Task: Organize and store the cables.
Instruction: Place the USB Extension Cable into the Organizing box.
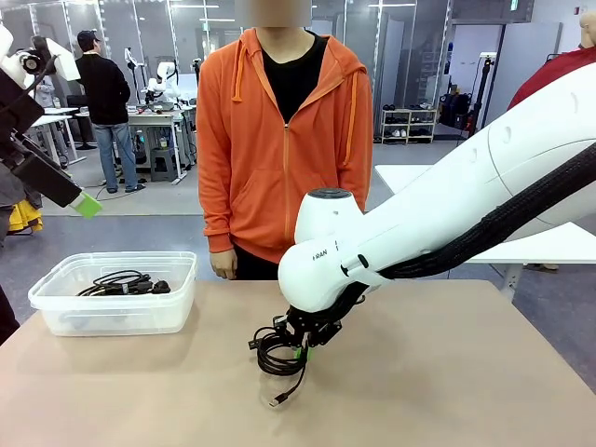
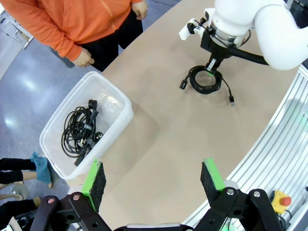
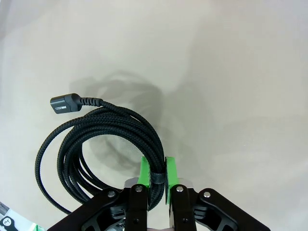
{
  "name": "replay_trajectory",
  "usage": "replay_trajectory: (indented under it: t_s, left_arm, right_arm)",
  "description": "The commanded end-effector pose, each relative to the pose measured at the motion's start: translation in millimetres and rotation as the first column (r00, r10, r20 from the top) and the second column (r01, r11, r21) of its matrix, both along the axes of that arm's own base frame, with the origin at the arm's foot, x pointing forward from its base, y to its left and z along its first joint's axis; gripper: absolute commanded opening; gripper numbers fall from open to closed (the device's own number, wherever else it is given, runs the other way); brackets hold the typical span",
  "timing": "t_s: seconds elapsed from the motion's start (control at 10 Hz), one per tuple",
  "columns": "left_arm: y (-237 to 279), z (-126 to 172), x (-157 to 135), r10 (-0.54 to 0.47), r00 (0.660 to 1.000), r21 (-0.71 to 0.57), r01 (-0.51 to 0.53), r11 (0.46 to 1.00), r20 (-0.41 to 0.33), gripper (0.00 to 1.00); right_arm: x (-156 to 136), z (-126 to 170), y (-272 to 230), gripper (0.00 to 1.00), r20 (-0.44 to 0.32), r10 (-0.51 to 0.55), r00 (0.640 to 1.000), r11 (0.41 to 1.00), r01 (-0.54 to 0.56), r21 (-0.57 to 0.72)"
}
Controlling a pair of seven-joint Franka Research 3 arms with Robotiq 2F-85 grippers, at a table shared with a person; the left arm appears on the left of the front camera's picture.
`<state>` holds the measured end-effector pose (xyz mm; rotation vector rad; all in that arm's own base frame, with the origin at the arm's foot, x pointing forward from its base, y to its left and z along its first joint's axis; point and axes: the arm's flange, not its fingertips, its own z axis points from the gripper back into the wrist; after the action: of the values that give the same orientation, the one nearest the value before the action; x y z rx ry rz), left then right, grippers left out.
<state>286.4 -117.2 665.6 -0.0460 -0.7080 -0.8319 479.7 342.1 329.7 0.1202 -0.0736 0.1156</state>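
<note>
Our right gripper (image 3: 157, 169) releases the coiled cable (image 3: 103, 144) on the table; our left gripper (image 2: 154, 180) waits spread above the bin.

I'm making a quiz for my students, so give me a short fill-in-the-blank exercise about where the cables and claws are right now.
1. The right claw is releasing a coiled black ____ on the table.
2. Other cables lie inside a clear plastic ____ .
3. The left claw hangs over the table with its jaws ____ .
4. The person across the table wears an ____ hoodie.

Missing words: cable; bin; open; orange
</note>
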Motion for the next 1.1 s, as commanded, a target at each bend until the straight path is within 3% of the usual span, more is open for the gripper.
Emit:
replay_trajectory:
  t_s: [0.0, 0.3, 0.4, 0.9, 1.0]
  left_arm:
    - [-0.9, 4.0, 0.1, 0.013, 1.000, 0.012, -0.013, 1.000, -0.006, 1.00]
    - [-0.9, 4.0, 0.1, 0.013, 1.000, 0.012, -0.013, 1.000, -0.006, 1.00]
    - [-0.9, 4.0, 0.1, 0.013, 1.000, 0.012, -0.013, 1.000, -0.006, 1.00]
    - [-0.9, 4.0, 0.1, 0.013, 1.000, 0.012, -0.013, 1.000, -0.006, 1.00]
    - [-0.9, 4.0, 0.1, 0.013, 1.000, 0.012, -0.013, 1.000, -0.006, 1.00]
  right_arm:
    - [1.0, -1.6, 8.1, 0.25, 0.015, -0.053, 0.998, 0.998, 0.053, -0.016]
    - [0.1, -2.4, 8.1, 0.92, 0.005, -0.053, 0.999, 0.999, 0.053, -0.013]
    - [0.3, -2.4, 7.0, 1.00, 0.005, -0.056, 0.998, 0.998, 0.056, -0.013]
    - [2.0, 1.1, 0.7, 1.00, 0.004, -0.045, 0.999, 0.999, 0.045, -0.026]
    - [2.6, 0.1, -1.2, 1.00, 0.018, 0.001, 1.000, 0.999, 0.000, -0.044]
